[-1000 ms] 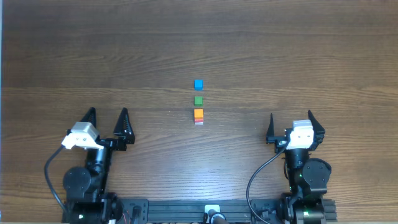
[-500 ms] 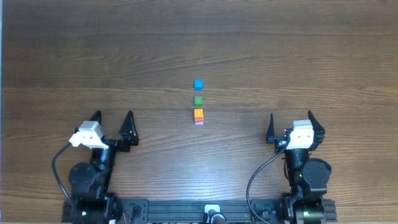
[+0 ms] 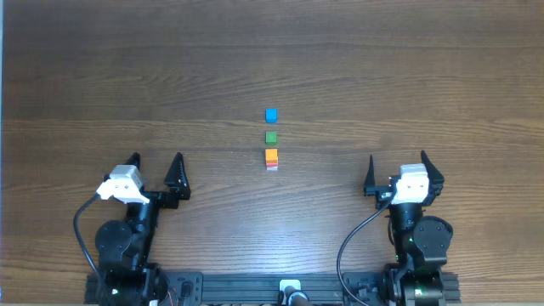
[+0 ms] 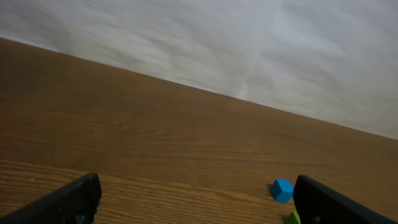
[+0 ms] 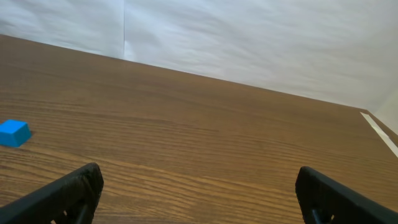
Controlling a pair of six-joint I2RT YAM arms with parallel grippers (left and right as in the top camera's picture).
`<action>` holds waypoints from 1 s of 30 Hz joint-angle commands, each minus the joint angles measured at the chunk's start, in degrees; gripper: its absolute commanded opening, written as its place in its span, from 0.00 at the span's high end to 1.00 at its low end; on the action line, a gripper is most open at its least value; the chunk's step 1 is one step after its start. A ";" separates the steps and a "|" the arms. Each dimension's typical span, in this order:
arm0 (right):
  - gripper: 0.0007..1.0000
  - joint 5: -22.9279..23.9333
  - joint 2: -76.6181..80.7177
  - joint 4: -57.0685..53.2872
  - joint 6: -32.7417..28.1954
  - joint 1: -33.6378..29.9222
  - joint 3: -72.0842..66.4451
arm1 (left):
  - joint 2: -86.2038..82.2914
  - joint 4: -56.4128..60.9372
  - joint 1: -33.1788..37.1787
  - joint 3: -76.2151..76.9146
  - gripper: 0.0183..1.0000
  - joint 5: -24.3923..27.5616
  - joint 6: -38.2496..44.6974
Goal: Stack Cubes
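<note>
Three spots line up at the table's middle: a blue cube (image 3: 271,115) farthest from the arms, a green cube (image 3: 271,137) below it, then an orange cube (image 3: 271,155) sitting on top of a pale pink one (image 3: 272,167). My left gripper (image 3: 155,167) hangs open at the lower left, well away from the cubes. In its wrist view the blue cube (image 4: 282,190) and a sliver of the green cube (image 4: 293,218) appear near one finger. My right gripper (image 3: 398,167) stands open at the lower right, with the blue cube (image 5: 13,133) at the edge of its wrist view.
The brown wooden table (image 3: 272,59) stretches bare around the cubes. A white wall (image 5: 249,37) rises beyond the far edge of the table. Both arm bases sit on a black rail (image 3: 280,285) at the near edge.
The left arm has drawn back slightly toward its base and shifted a little right, gripper still open. The right arm and the cubes have stayed put.
</note>
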 commanded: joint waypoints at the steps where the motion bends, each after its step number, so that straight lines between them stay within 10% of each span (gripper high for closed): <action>1: 0.01 -0.46 -0.42 -0.13 0.15 -0.35 -0.28 | -0.61 -0.22 -0.22 -0.31 0.00 0.37 0.79; 9: 0.01 -0.52 -0.42 -0.11 0.17 -0.35 -0.28 | -0.61 -0.22 -0.22 -0.31 0.00 0.37 0.79; 21: 0.01 -19.06 -0.42 10.99 12.13 -0.35 0.74 | -0.61 -0.22 -0.22 -0.31 0.00 0.37 0.79; 30: 0.01 -21.24 2.62 -12.33 11.10 -0.31 21.75 | -0.61 -0.22 -0.22 -0.31 0.00 0.37 0.76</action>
